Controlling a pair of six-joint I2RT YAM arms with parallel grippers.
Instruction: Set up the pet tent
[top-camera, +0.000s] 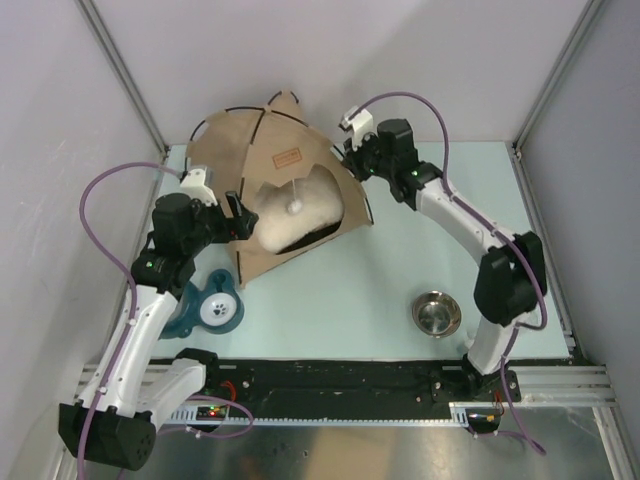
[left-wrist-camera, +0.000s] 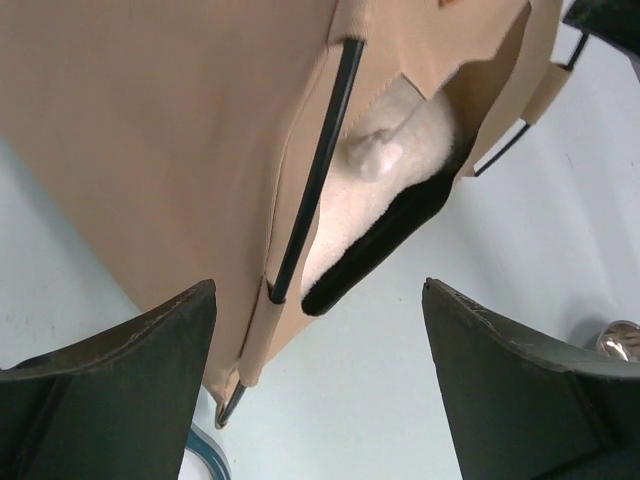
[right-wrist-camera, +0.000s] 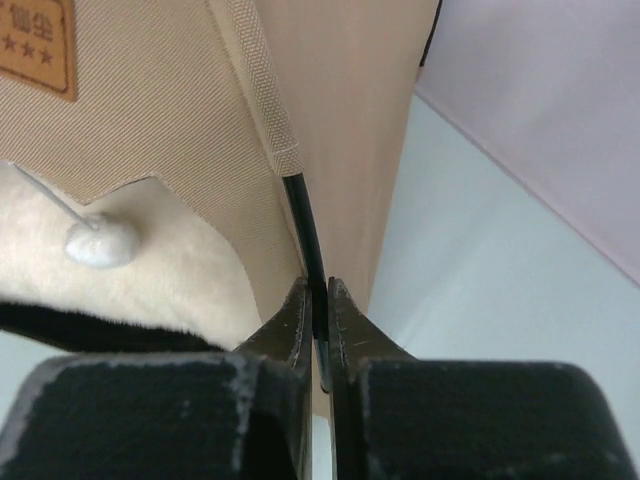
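Two right gripper (right-wrist-camera: 318, 300) jaws pinch a thin black pole (right-wrist-camera: 305, 225) at the 2 o'clock edge of the pet tent (top-camera: 265, 150). The left gripper (left-wrist-camera: 318, 290) gapes, empty, at its 8 o'clock corner. The tent stands at 11 o'clock on the table (top-camera: 400, 250). Its brown label (right-wrist-camera: 40, 45) shows stars and cropped, unreadable characters.

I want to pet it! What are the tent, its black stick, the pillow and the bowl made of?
The tent looks like matte tan woven fabric; a fine weave shows close up. Its pole seems a thin smooth black rod, maybe plastic or fibreglass. The pillow looks like fluffy cream fleece. The bowl is shiny, probably metal.
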